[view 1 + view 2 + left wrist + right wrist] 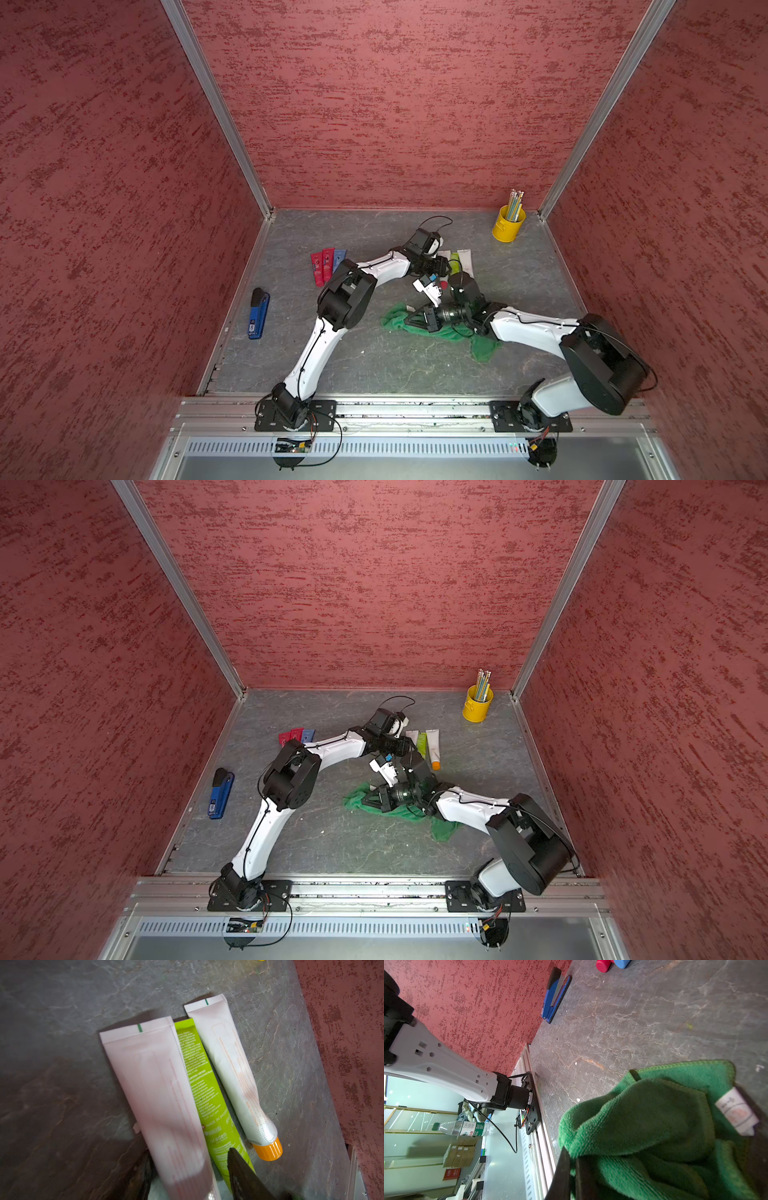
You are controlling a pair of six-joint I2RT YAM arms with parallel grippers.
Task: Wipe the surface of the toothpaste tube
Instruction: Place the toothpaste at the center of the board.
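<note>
Green cloth (643, 1122) sits pinched in our closed right gripper (411, 319); left gripper (188, 1169) straddles the toothpaste tube (162, 1095), grip unclear. Wiping seems not yet begun: we'd carry the cloth farther, onto it.

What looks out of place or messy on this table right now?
Nothing looks spilled or broken. The green cloth lies crumpled, not flat, and the larger white tube overlaps the green tube beside it. Pale specks dot the table.

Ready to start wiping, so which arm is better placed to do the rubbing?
Right: the right claw is shut on the green cloth, while the left claw is part open over the white tube.
</note>
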